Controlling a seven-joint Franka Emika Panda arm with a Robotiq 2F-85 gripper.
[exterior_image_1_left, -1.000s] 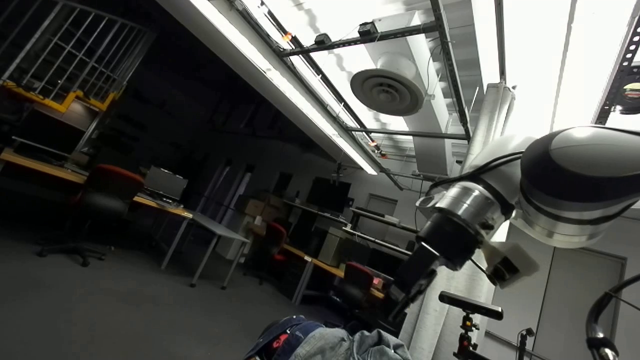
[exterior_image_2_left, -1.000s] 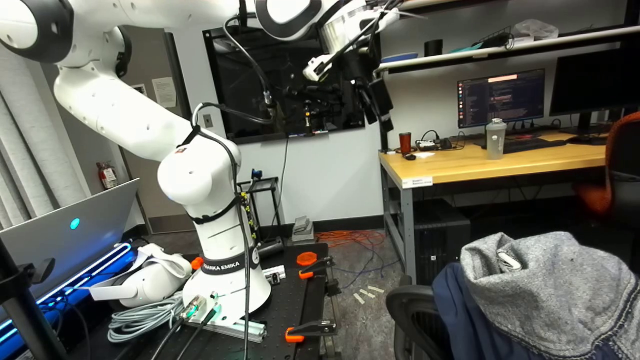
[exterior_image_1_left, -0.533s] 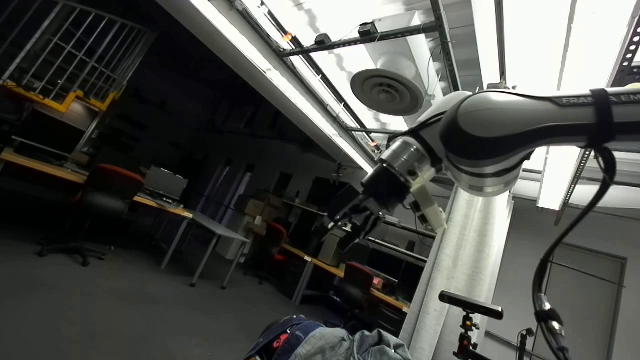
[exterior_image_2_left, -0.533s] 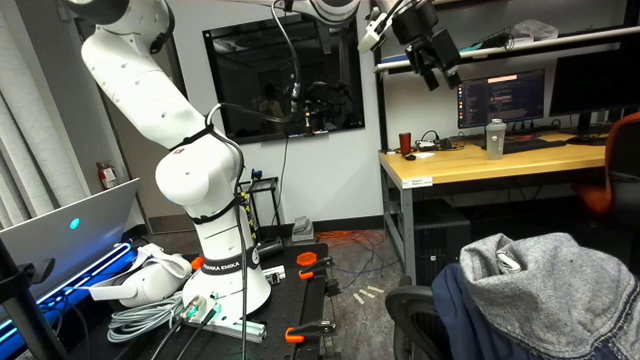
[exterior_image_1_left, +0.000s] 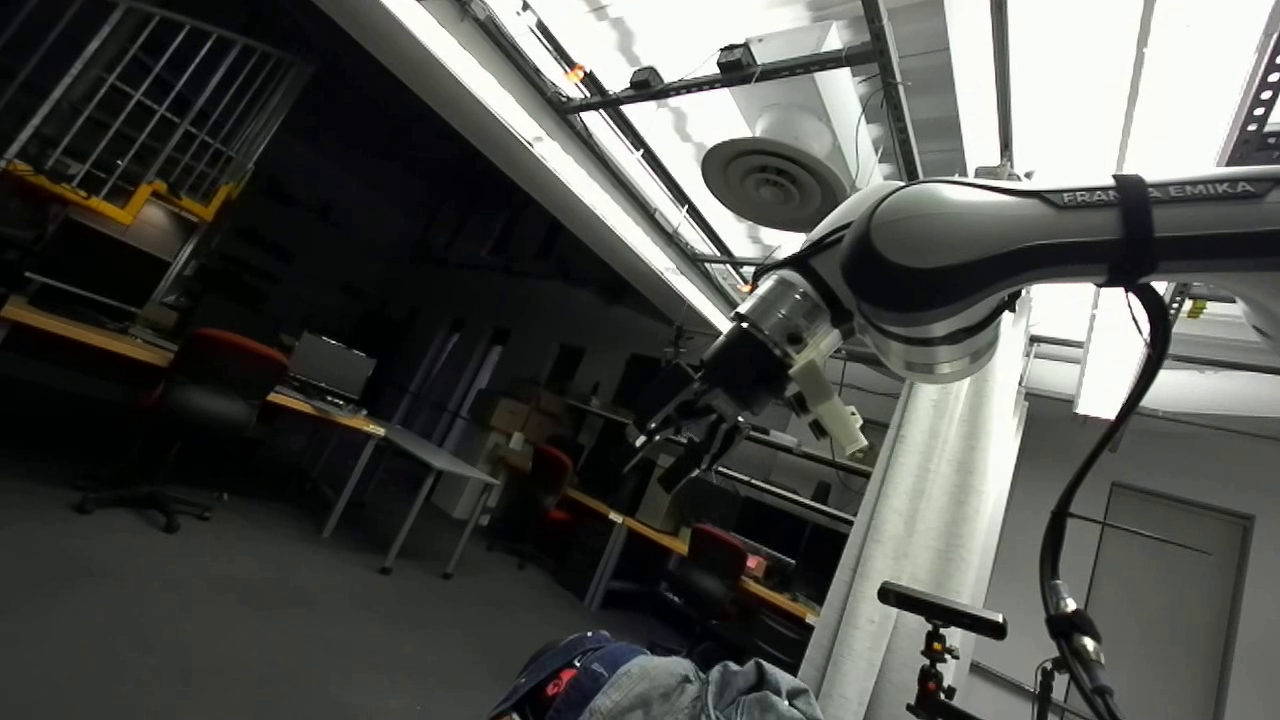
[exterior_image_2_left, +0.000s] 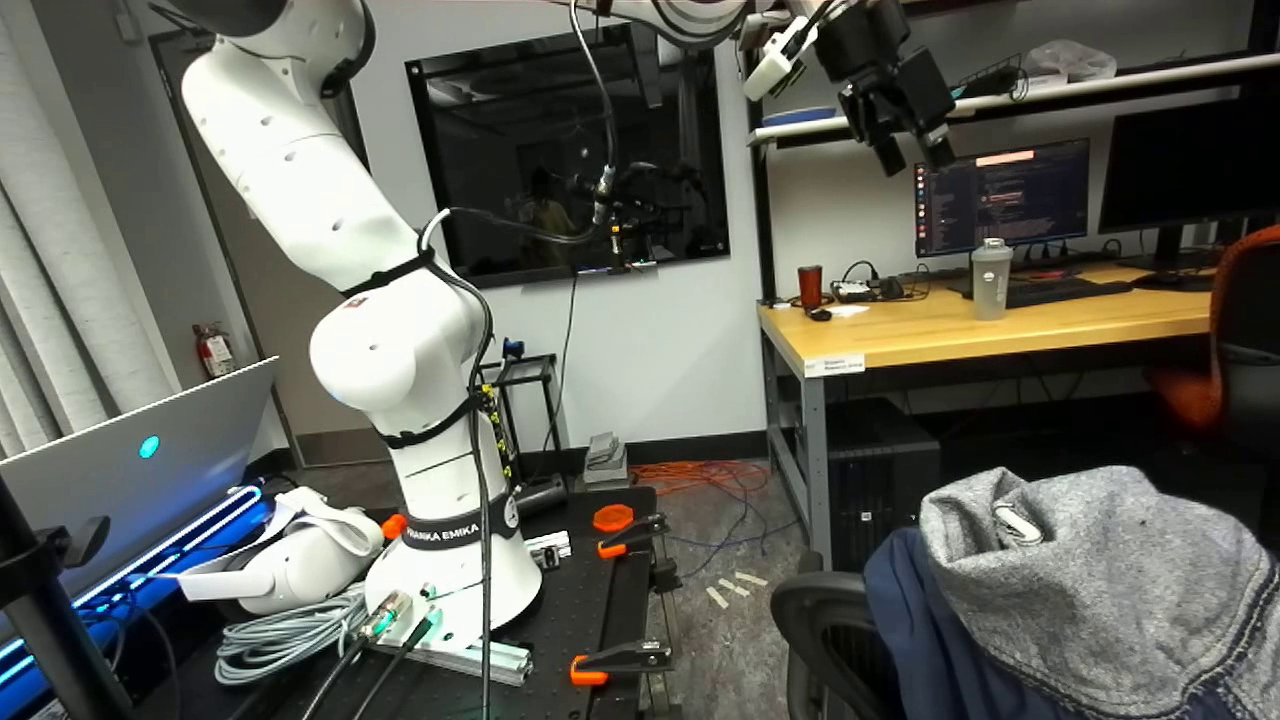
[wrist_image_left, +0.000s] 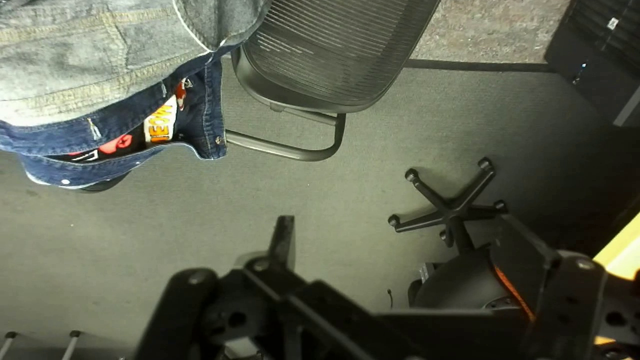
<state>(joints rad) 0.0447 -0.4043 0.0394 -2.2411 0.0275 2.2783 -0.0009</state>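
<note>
Wrist view: gripper (wrist_image_left: 394, 219) with jaws spread wide, nothing gripped, nothing touching the fingers (wrist_image_left: 283, 242); grey carpet (wrist_image_left: 150, 240) and a swivel-chair base (wrist_image_left: 452, 207) show beyond, well below. Among the nearer things, as far as depth can be read: a denim jacket (wrist_image_left: 90, 55), faded grey on one face, dark blue on the other, bunched at upper left of that view, its support hidden. Mesh office chair (wrist_image_left: 325, 55) just beside it, touching or not I can't tell, with a tubular armrest (wrist_image_left: 287, 151) jutting out. Both exterior views put the gripper high in the air, well apart from the jacket. Farther back in an exterior view: wooden desk (exterior_image_2_left: 920, 330), upright shaker bottle (exterior_image_2_left: 990, 280), lit monitor (exterior_image_2_left: 1003, 200). Stage, by my reading: free-air positioning, no contact made. Next move, judged from this pose, calls for settling the wrist's heading; any touch on the jacket would need a long descent, jaws apart, with care around the armrest.
</note>
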